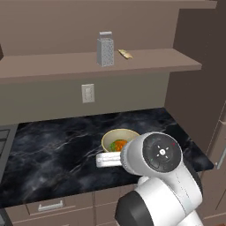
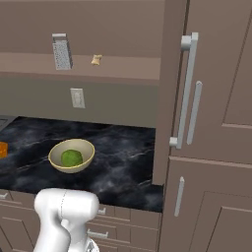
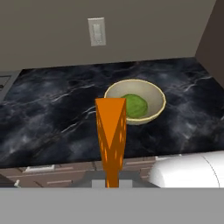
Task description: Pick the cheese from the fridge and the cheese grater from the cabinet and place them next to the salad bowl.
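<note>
Cream salad bowl (image 3: 154, 93) (green salad (image 3: 134, 105) inside)

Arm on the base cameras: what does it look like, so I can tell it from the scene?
The arm is glossy white with rounded, tube-like links. One joint ends in a dark round cap bearing a small white centre mark, faint symbols and a tiny red dot. A dark band separates links lower down. No cables show. In the right base view it is a plain white rounded housing.

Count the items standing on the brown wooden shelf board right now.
2: the grey metal box grater stands upright on the shelf board, and a small tan scrap lies just to its right.
</note>
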